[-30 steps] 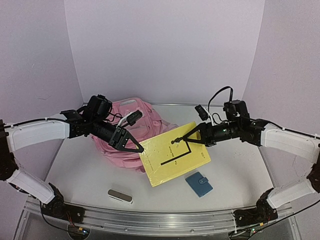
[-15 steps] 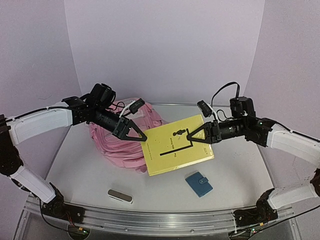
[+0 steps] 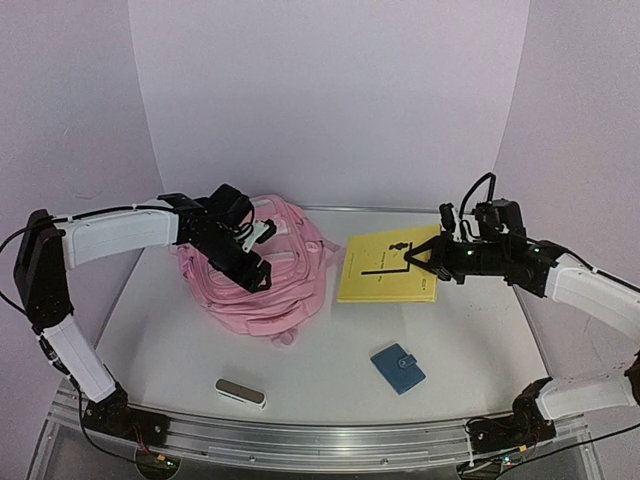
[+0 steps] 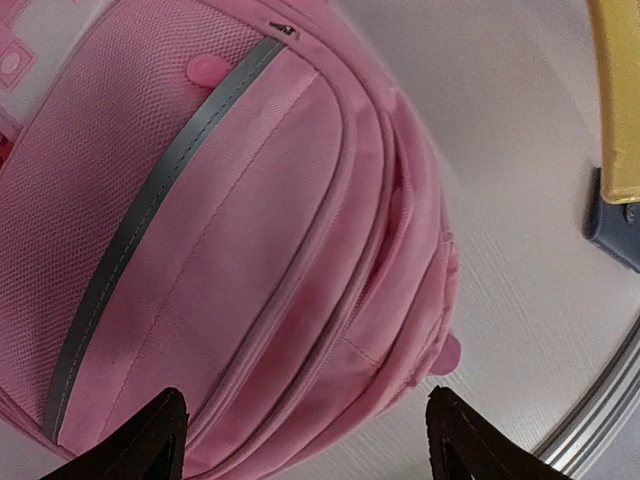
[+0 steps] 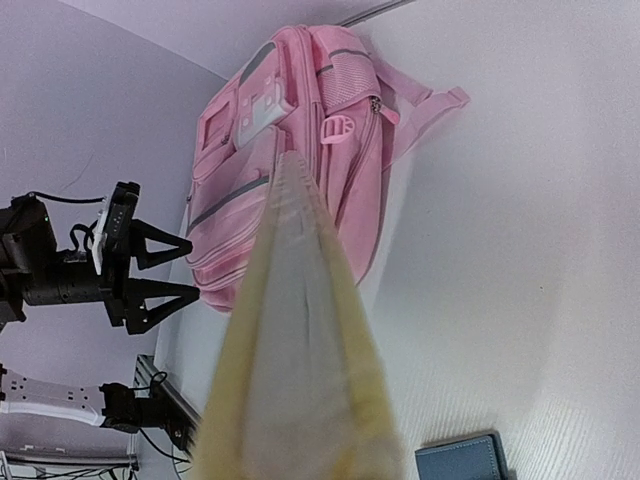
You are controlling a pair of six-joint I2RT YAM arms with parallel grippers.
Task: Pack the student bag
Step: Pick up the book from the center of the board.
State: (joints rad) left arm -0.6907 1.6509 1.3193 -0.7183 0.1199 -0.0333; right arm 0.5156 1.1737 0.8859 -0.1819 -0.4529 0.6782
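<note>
bag: student bag (image 3: 295, 290) lies flat on the left half of the surface (image 3: 480, 340), toward the far edge, front pockets up.
left tool: left tool (image 3: 255, 272) is directly over the bag's front, jaws spread wide, nothing between them; can't tell if it touches the fabric.
right tool: right tool (image 3: 430, 263) sits right of the bag, clamped on the right edge of a yellow book (image 3: 380, 270).
book: just beside the bag's right side.

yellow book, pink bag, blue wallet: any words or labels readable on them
Flat yellow book: black line figure and small dark print on the cover, too small to read.
Soft pink fabric backpack: white patch, blurred, unreadable.
Small blue wallet: no text visible.
</note>
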